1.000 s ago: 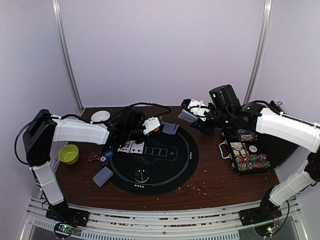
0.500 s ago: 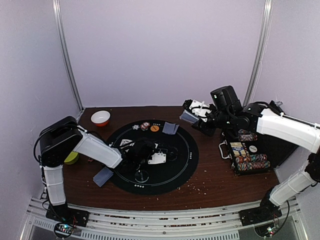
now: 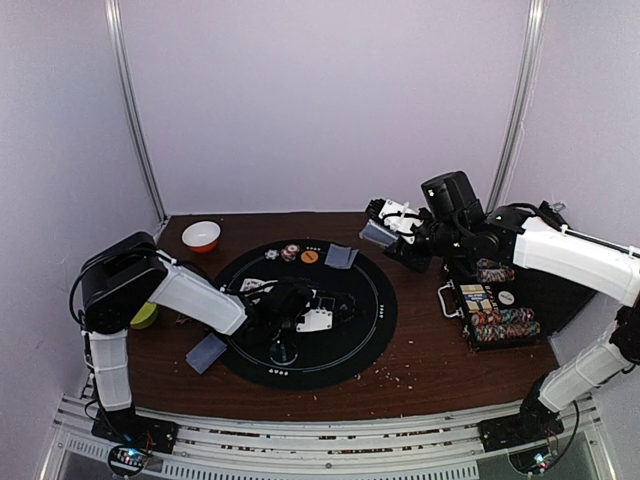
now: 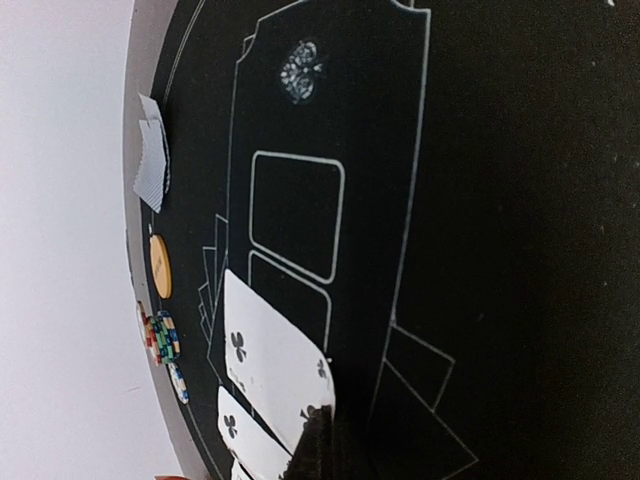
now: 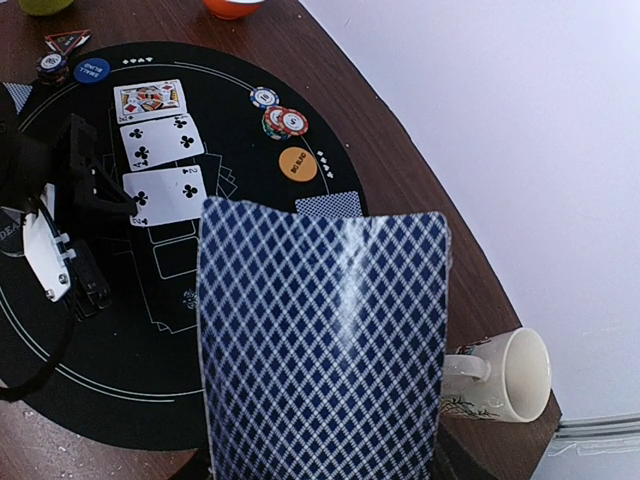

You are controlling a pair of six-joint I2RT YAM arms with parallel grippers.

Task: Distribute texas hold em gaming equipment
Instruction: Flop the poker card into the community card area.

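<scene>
My left gripper [image 3: 280,298] [image 4: 322,440] is low over the middle of the black mat [image 3: 360,330]. It is shut, and the corner of a face-up clubs card [image 4: 275,365] [image 5: 165,193] sits at its tips. Two more face-up cards [image 5: 160,140] lie beside it. My right gripper [image 3: 380,235] hovers over the mat's back right edge, shut on a deck of cards with blue diamond backs [image 5: 320,350]. Striped chips [image 5: 283,120], an orange disc [image 5: 297,164], a blue disc [image 5: 91,70] and face-down cards [image 3: 341,256] lie on the mat. More face-down cards [image 3: 207,352] lie at its front left.
An open case of striped chips [image 3: 495,310] stands at the right. A white-and-orange bowl [image 3: 201,236] is at the back left, a green bowl [image 3: 143,316] and a red triangle [image 5: 66,41] at the left. A white mug [image 5: 505,375] sits below my right gripper.
My left arm has swung from the back left of the mat down to its middle, then held nearly still. The right arm and its deck have not moved.
</scene>
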